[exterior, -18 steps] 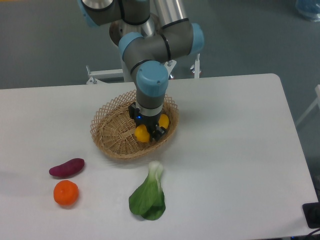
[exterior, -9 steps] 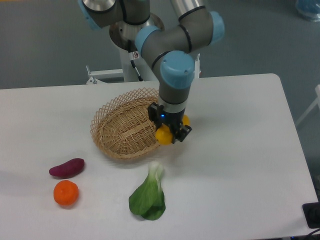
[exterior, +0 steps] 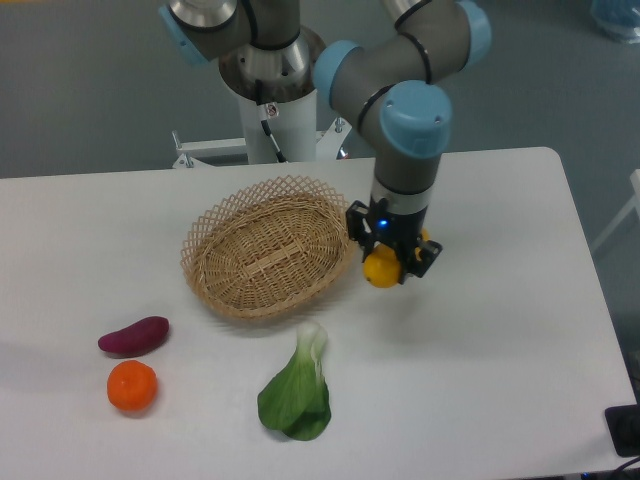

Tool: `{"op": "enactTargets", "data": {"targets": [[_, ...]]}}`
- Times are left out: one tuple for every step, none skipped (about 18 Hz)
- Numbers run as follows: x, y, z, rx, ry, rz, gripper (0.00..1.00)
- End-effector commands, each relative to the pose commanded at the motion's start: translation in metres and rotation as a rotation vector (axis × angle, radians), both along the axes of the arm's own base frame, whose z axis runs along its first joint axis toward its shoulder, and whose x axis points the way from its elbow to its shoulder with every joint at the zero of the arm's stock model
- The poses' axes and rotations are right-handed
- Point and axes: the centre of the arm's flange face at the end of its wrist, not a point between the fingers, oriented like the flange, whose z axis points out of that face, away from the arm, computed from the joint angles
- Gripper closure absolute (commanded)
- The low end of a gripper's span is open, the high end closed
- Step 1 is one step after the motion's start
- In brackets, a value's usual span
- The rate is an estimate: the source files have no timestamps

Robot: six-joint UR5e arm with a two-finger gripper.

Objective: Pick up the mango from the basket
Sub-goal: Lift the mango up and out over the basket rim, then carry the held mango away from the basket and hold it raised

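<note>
Gripper (exterior: 392,262): jaws clamped on the mango (exterior: 381,270), which hangs above the table (exterior: 500,320), just right of the basket (exterior: 265,258) and outside its rim.
Arm: wrist vertical, gripper pointing down, elbow link reaching back toward the base at the far edge.
Basket: mid-table, toward the far edge.
Leafy green (exterior: 296,392): near edge, centre.
Sweet potato (exterior: 134,334) and tangerine (exterior: 132,386): near-left corner area.
Right half of table: bare white surface.

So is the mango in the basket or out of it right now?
Out. The mango sits clamped in the gripper, to the right of the basket, whose woven inside looks empty.
</note>
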Motion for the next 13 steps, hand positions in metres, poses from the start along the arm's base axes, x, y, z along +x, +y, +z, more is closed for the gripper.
{"op": "enactTargets", "data": {"targets": [[-0.005, -0.003, 0.000, -0.001, 0.005, -0.018, 0.53], [-0.010, -0.008, 0.000, -0.002, 0.007, -0.029, 0.51], [-0.014, -0.012, -0.001, -0.004, 0.008, -0.035, 0.51], [-0.017, -0.014, -0.004, -0.006, 0.004, -0.033, 0.52], [-0.018, -0.015, -0.004, -0.006, 0.007, -0.030, 0.55], [-0.021, -0.017, -0.008, -0.007, 0.005, -0.024, 0.57], [-0.025, -0.020, -0.011, -0.009, 0.002, -0.016, 0.60], [-0.029, -0.022, -0.011, -0.007, 0.006, -0.011, 0.61], [-0.031, -0.022, -0.013, -0.008, 0.008, -0.011, 0.61], [-0.038, -0.026, -0.013, -0.005, 0.011, -0.002, 0.61], [-0.044, -0.029, -0.010, -0.003, 0.015, 0.008, 0.61], [-0.048, -0.029, -0.010, -0.003, 0.017, 0.006, 0.61], [-0.051, -0.028, -0.011, -0.004, 0.020, 0.000, 0.61]]}}
